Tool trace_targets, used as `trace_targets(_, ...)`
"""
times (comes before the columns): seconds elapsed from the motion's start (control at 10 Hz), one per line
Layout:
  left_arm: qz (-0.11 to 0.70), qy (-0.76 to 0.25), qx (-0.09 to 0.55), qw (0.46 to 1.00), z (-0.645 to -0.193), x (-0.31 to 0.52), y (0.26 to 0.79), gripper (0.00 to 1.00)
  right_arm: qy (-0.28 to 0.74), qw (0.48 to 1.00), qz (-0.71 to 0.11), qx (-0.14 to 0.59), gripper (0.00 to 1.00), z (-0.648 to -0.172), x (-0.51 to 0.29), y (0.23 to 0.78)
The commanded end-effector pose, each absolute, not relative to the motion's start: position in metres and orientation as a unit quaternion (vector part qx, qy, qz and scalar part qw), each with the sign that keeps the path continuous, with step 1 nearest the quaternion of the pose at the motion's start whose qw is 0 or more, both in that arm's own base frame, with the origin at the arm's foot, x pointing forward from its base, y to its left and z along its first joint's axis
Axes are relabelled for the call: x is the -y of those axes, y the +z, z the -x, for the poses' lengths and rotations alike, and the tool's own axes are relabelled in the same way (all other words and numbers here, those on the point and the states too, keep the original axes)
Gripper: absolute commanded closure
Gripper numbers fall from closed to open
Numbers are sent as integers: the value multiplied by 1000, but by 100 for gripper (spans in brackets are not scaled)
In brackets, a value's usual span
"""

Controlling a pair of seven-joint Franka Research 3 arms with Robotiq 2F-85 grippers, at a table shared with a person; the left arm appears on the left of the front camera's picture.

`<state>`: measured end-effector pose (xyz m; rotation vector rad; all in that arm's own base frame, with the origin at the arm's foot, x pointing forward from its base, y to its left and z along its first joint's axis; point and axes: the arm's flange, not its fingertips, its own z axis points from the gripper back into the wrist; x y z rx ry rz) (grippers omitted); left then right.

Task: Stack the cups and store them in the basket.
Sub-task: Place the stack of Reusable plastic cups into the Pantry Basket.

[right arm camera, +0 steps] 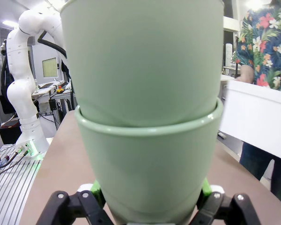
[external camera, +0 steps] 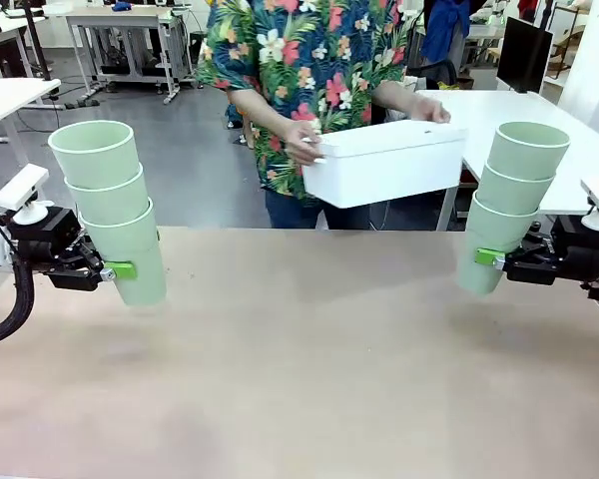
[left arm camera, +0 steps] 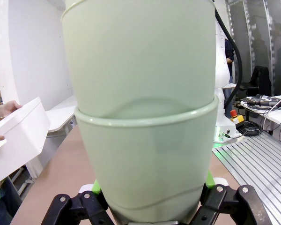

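My left gripper (external camera: 130, 270) is shut on the bottom cup of a stack of three mint-green cups (external camera: 110, 205), held above the table at the left and leaning left. My right gripper (external camera: 482, 257) is shut on the bottom cup of another stack of three cups (external camera: 509, 200) at the right, leaning right. Up close, the left stack (left arm camera: 145, 140) sits between green pads, and so does the right stack (right arm camera: 147, 140). A person in a flowered shirt holds the white basket (external camera: 384, 162) in both hands above the table's far edge; the basket (left arm camera: 18, 138) and the basket (right arm camera: 257, 119) show at the sides of the wrist views.
The brown table (external camera: 309, 369) lies bare under both stacks. White tables (external camera: 539, 110) and desks stand behind the person. A person's hand (external camera: 304, 145) grips the basket's left end.
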<state>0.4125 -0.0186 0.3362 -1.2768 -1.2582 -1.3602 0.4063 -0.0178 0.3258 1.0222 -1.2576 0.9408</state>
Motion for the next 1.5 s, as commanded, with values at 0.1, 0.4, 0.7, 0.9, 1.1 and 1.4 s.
trace_targets(0.1,512,-547,507,427,-411,18,340,15,407,591,-438,542,15,-406,17,329)
trace_targets(0.4,512,-547,507,427,-411,18,340,15,407,591,-438,542,15,-406,17,329)
trace_targets(0.7,512,-547,507,427,-411,18,340,15,407,591,-438,542,15,-406,17,329)
trace_targets(0.9,512,-547,507,427,-411,18,340,15,407,591,-438,542,15,-406,17,329)
trace_targets(1.1,512,-547,507,427,-411,18,340,15,407,591,-438,542,15,-406,17,329)
trace_targets(1.4,512,-547,507,427,-411,18,340,15,407,591,-438,542,15,-406,17,329)
